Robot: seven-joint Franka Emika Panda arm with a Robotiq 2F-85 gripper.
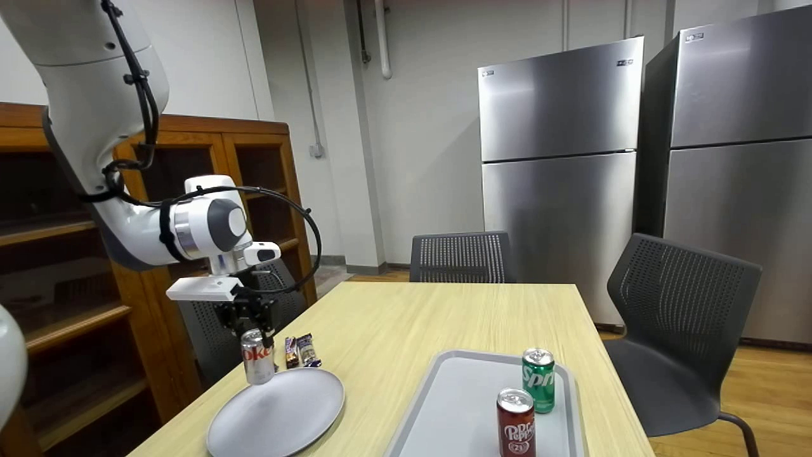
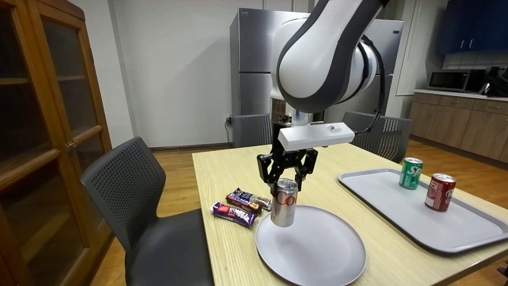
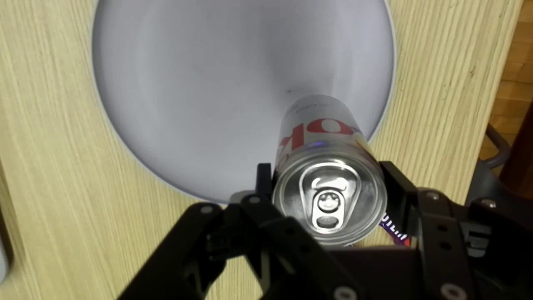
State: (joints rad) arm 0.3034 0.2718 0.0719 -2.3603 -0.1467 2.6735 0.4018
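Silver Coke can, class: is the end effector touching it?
Touching: the wrist view shows the end effector gripping the silver Coke can from both sides.

White arm [image 2: 307,65], grey trim [image 2: 317,103]; black cables [image 2: 382,87]; black hand [image 2: 286,186], silver screws [image 3: 454,291]

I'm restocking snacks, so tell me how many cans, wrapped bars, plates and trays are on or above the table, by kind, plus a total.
Cans: 3 (silver can, green can, red can)
Wrapped bars: 3 (purple bar, brown bar, blue-and-silver bar)
Plate: 1
Tray: 1
Total: 8
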